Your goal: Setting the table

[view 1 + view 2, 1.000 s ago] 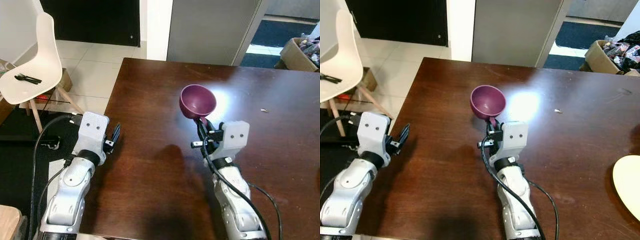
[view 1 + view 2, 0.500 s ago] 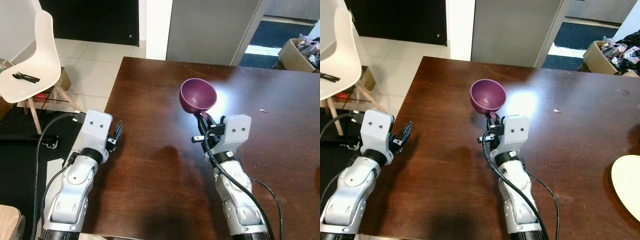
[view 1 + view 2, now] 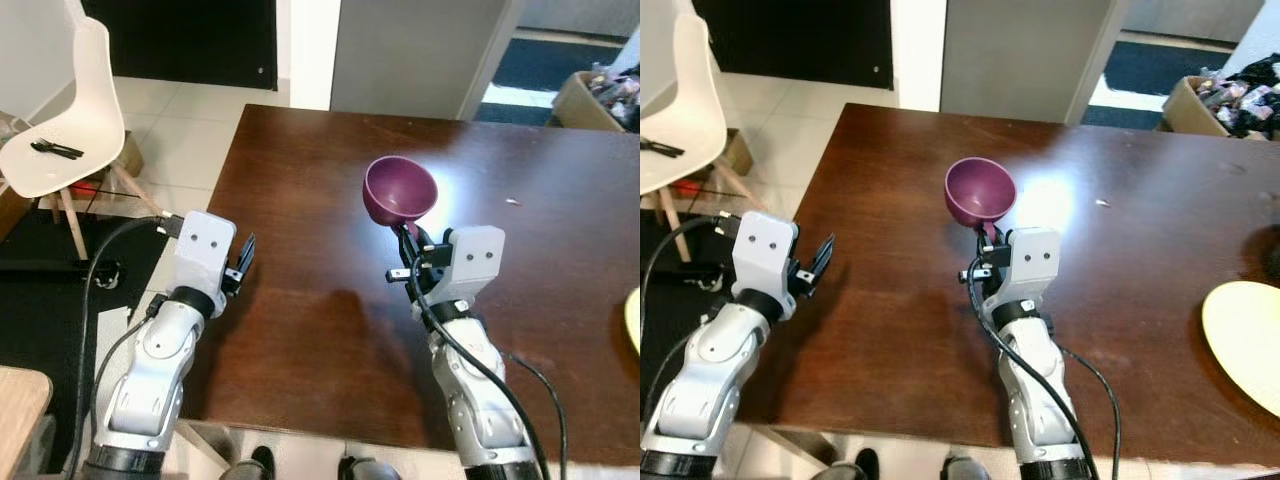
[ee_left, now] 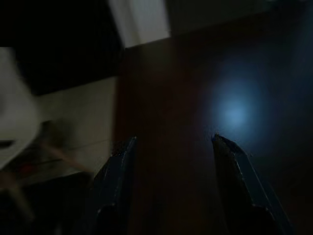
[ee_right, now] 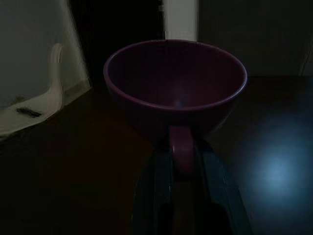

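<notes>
Pinching purple cup, right tool

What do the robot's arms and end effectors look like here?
Both arms are silver, jointed segments with black rings and loose black cables. Each wrist carries a boxy pale-grey housing with two small dark dots. The left end effector and right end effector each have two long black fingers.

Cup above table middle; chair stands left.
</notes>
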Tool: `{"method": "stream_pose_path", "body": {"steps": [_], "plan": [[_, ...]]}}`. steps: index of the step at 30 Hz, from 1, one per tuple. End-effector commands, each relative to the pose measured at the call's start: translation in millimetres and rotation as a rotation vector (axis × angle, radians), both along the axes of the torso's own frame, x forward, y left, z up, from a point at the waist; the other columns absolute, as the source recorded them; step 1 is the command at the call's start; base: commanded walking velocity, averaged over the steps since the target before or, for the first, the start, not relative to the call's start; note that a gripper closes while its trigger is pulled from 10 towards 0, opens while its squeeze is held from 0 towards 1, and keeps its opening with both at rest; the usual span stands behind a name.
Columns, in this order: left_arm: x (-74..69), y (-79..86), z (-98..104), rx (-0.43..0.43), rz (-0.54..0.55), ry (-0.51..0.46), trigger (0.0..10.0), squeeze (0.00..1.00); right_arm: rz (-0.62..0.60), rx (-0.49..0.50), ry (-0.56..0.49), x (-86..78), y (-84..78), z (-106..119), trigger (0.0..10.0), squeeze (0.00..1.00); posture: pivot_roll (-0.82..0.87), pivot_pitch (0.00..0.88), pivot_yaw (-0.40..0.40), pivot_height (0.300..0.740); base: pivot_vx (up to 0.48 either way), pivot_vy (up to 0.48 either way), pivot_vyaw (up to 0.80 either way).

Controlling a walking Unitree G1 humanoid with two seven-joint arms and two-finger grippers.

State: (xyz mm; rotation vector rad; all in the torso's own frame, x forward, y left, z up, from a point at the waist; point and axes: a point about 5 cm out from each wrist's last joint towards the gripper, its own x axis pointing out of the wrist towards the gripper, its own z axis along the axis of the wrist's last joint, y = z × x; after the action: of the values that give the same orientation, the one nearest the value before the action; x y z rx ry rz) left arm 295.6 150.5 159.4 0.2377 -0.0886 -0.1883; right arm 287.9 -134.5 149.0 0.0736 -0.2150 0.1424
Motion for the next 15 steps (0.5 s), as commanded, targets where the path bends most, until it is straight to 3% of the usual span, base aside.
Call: {"method": "stream_pose_path", "body": {"steps": [1,15], "plan": [[-1.6,0.0,-9.4,0.008,-0.002,0.029,10.0,0.0,0.0,-0.003,0.006,-1.0,0.3,-2.0,10.0,0.0,-0.12,0.0,0.05,0.74,-0.33,0.0,0.0],[0.9,-9.5,-15.0,0.005,-0.038,0.039,10.0,0.0,-0.005,-0.012,0.01,-0.2,-1.7,-5.3,10.0,0.0,-0.13,0.0,0.062,0.74,-0.331,0.0,0.0]]}}
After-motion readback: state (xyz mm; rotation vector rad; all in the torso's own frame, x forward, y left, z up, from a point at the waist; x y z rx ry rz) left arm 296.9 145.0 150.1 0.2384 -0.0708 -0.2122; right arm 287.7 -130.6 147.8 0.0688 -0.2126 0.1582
